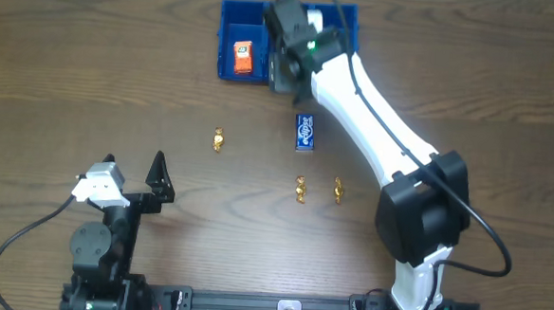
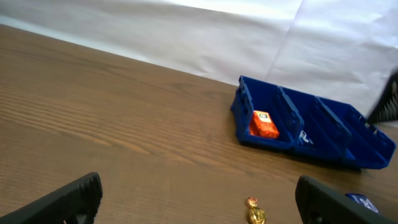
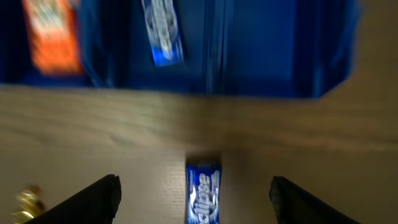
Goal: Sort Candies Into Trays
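1. Two arms are sharing this table. Nearest the bases, the left gripper (image 2: 198,183) is hanging low over the wood, its fingers spread wide and holding nothing.
2. Next, three sweets are lying loose: the left gold candy (image 1: 219,139) by itself, and the middle gold candy (image 1: 300,188) just beside the right gold candy (image 1: 338,188).
3. Beyond them, the blue candy (image 3: 204,196) is lying flat just short of the tray. The right gripper (image 3: 194,183) is hovering above it, empty, with one parted finger on either side.
4. Farthest out, the blue tray (image 1: 221,38) is holding an orange candy (image 1: 243,58) in its left compartment and a second blue candy (image 3: 163,34) in the middle one.
5. The step in hand is probably picking up the loose blue candy. Doing it well is calling for a straight descent with the wrapper centred, a close across its narrow width, and a lift clearing the tray's wall before a release into the middle compartment.
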